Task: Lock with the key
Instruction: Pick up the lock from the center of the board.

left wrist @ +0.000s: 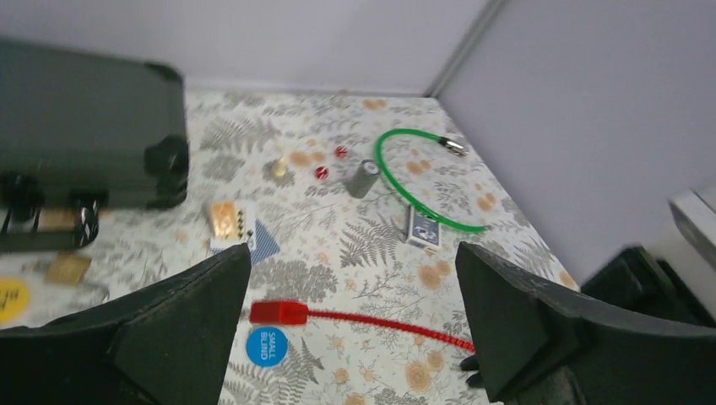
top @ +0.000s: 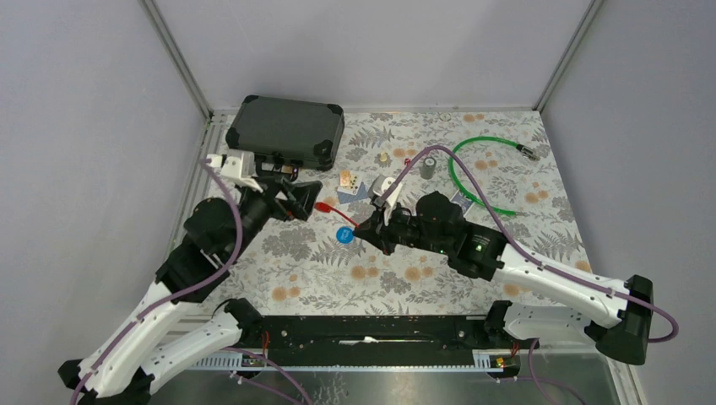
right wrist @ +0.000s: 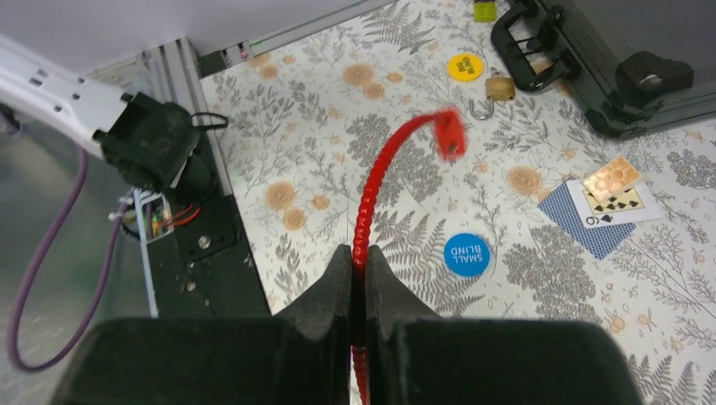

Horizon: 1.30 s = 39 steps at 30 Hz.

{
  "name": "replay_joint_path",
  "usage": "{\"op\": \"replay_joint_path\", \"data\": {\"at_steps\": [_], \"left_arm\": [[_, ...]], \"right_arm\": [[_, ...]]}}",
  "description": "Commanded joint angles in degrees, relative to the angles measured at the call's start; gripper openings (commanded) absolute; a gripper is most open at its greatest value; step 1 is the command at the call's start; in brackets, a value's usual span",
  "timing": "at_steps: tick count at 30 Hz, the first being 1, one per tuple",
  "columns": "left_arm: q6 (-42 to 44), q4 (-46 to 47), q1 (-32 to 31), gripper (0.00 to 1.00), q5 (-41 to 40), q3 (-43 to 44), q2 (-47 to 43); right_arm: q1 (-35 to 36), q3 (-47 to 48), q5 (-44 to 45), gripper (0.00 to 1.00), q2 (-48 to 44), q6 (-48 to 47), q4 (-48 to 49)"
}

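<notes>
Right claw point(right wrist: 359, 272) pinched shut on red coiled cord point(right wrist: 371, 190). The cord runs away from it, its blurred red end point(right wrist: 449, 135) towards padlock point(right wrist: 496, 89) beside case point(right wrist: 625, 59). Left claw point(left wrist: 355, 331) wide, empty, nearer the padlock.

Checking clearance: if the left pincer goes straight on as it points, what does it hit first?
Probably the red tag at the end of the red coiled cord, just ahead of the open left pincer. Depth is unclear, so it might pass over it.
</notes>
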Motion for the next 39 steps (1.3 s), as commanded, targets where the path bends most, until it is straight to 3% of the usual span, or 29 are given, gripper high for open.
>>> {"op": "replay_joint_path", "data": {"at_steps": [1, 6, 14, 22, 30, 39], "left_arm": [[12.61, 12.49, 0.22, 0.99, 12.86, -4.56, -5.20], [21.39, 10.14, 0.21, 0.99, 31.05, -5.58, -7.62], [33.72, 8.18, 0.13, 0.98, 52.75, -10.23, -8.43], [41.67, 10.49, 0.02, 0.99, 62.83, -16.23, -12.93], [43.47, 10.07, -0.01, 0.98, 63.64, -15.28, -9.27], [39.66, 9.06, -3.35, 0.91, 63.63, -13.53, -4.18]], "right_arm": [[-0.05, 4.31, -5.40, 0.00, -4.53, -3.62, -10.27], [-0.06, 5.91, -6.12, 0.00, -9.58, -4.27, -15.82], [-0.06, 12.17, -14.76, 0.00, -13.17, -4.69, -23.76], [-0.04, 15.43, -23.77, 0.00, -14.69, -3.41, -27.40], [-0.06, 18.14, -28.89, 0.00, -13.95, -4.85, -30.45], [-0.06, 23.63, -27.87, 0.00, -12.12, -7.48, -33.70]]}}
